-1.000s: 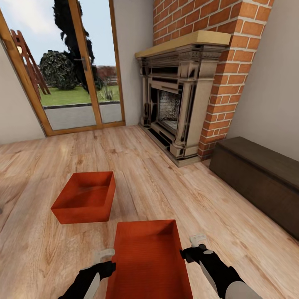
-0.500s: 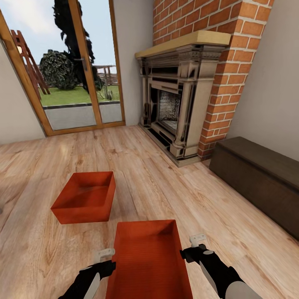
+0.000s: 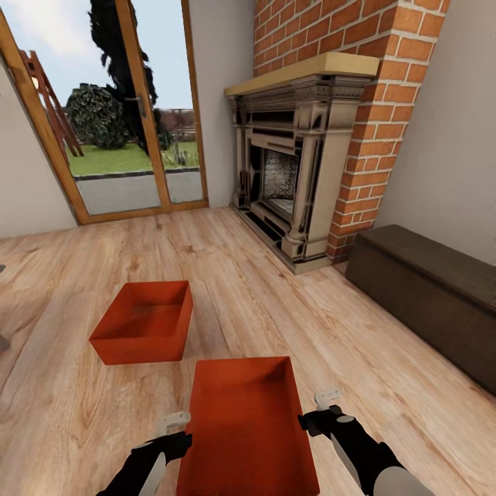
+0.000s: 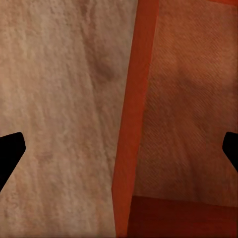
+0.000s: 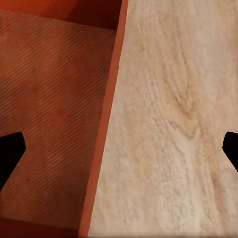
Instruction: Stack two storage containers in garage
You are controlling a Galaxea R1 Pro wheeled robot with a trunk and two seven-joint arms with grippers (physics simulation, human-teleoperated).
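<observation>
- Here, compared with half a second ago, the whole head view is seen to have shifted slightly: the far storage container (image 3: 143, 322) and the fireplace (image 3: 296, 165) both sit a little higher in the picture, so the camera has moved, not the things.
- The near storage container (image 3: 244, 427) is likewise drawn a little higher against the wood-plank flooring (image 3: 289, 310); whether it has been lifted cannot be told.
- Both arms are found in the same spots in the picture as before.
- Two storage containers are counted, both red-orange, open-topped and empty, both in the living room.
- The far one rests on the planks, ahead and to the left of the near one, apart from it.
- Two end effectors are counted. The left end effector (image 3: 172, 421) is placed at the left long wall of the near container, the right end effector (image 3: 327, 399) at its right long wall.
- In the left wrist view, the left end effector's fingers (image 4: 10, 151) are spread wide, with the container wall (image 4: 131, 129) between them, untouched.
- In the right wrist view, the right end effector's fingers (image 5: 10, 151) are also spread wide astride the opposite wall (image 5: 101, 139).
- One dark brown long chest (image 3: 427, 289) is seen by the right-hand wall, beside the fireplace.
- One glazed door (image 3: 117, 124) is seen at the back left.
</observation>
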